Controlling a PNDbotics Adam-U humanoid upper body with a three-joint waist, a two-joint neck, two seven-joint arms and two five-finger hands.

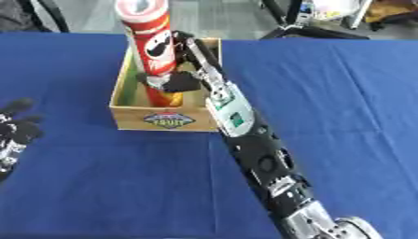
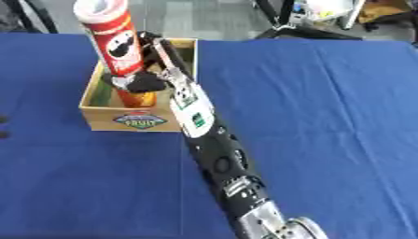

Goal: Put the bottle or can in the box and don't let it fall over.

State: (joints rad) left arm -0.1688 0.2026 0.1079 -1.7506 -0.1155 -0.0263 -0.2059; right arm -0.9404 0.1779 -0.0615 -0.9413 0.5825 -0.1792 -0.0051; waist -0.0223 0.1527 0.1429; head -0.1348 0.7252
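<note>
A blue table (image 1: pixel 343 116) fills nearly the whole view, its cloth bare across the right half. The robot's right arm (image 1: pixel 261 158) is the largest thing on it, running from about 5 o'clock at the lower edge up toward 11 o'clock, over the near right corner of the box.

The wooden box (image 1: pixel 155 116) sits at about 11 o'clock from the view's centre, open at the top, with a diamond-shaped label (image 1: pixel 169 120) on its near wall. Inside it stands a tall red can (image 1: pixel 151 37), a crisp tube with a white top, tilted with its top leaning left, its upper part rising well above the box rim. Its lower end, which shows yellow, is down inside the box about midway across.

The right hand (image 1: pixel 181 77) is at the can's right flank, at 3 o'clock from it, dark fingers curled round the tube's lower part just above the rim. The arm and hand hide much of the box's right wall and part of its inside.

The left hand (image 1: pixel 16 126) rests at 9 o'clock by the left edge, well apart from the box, fingers relaxed and roughly level.

Beyond the table's far edge, at 12 to 1 o'clock, dark stand legs (image 1: pixel 294 25) show on a grey floor.
</note>
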